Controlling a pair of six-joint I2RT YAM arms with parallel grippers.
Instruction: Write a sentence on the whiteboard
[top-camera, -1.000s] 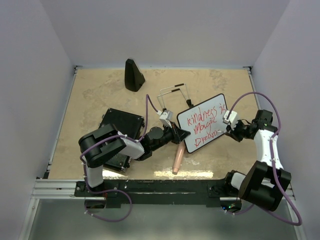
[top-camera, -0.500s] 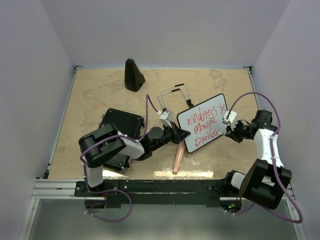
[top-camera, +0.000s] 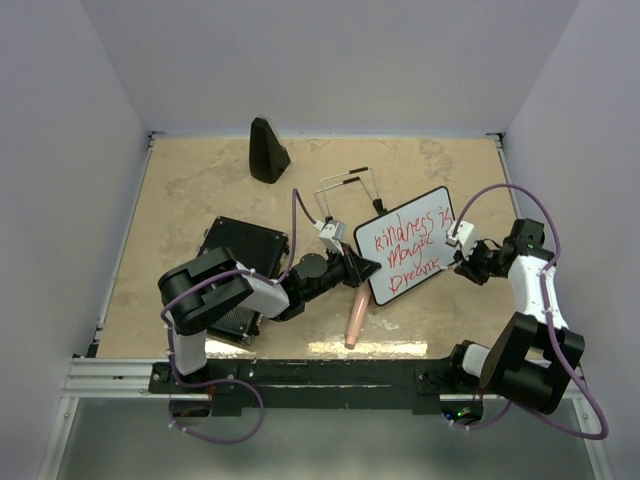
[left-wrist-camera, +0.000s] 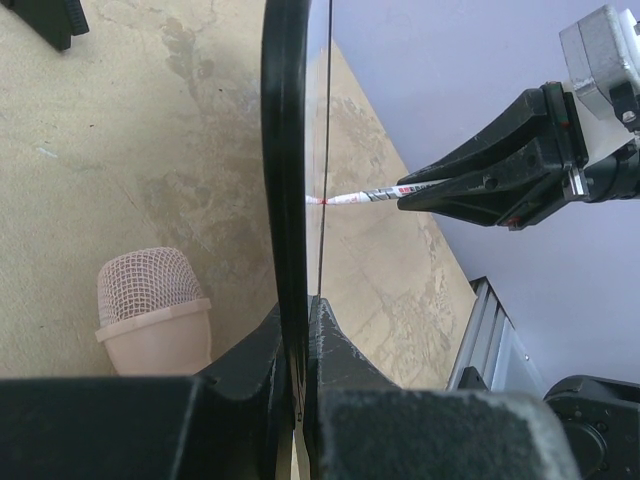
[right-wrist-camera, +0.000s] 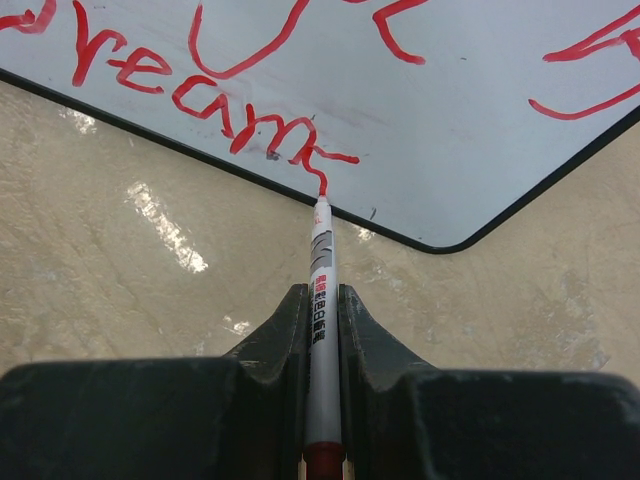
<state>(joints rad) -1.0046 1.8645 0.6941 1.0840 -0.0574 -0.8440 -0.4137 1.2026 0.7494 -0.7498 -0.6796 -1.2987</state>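
The right gripper (right-wrist-camera: 322, 302) is clenched on a red marker (right-wrist-camera: 320, 262). The pen runs straight out between its fingers toward 12 o'clock in the wrist view, and its tip touches the whiteboard (right-wrist-camera: 450, 110) at the tail of the last red stroke of "Dream", just inside the frame's lower edge. The left gripper (left-wrist-camera: 298, 312) is clamped on the board's opposite edge, so that wrist view sees the frame edge-on, with the marker meeting the writing face from the far side. From above, the board sits right of centre on the table (top-camera: 190, 190), between the two grippers. Its long axis runs from about 8 to 2 o'clock, and three lines of red writing follow that axis. It lies at 9 o'clock from the right gripper, which is the writing arm, while the left only steadies. Little bare board remains below the last line, so any further stroke would probably have to run along the long axis toward 2 o'clock. A pink microphone (top-camera: 355, 318) lies just below the board's lower corner.
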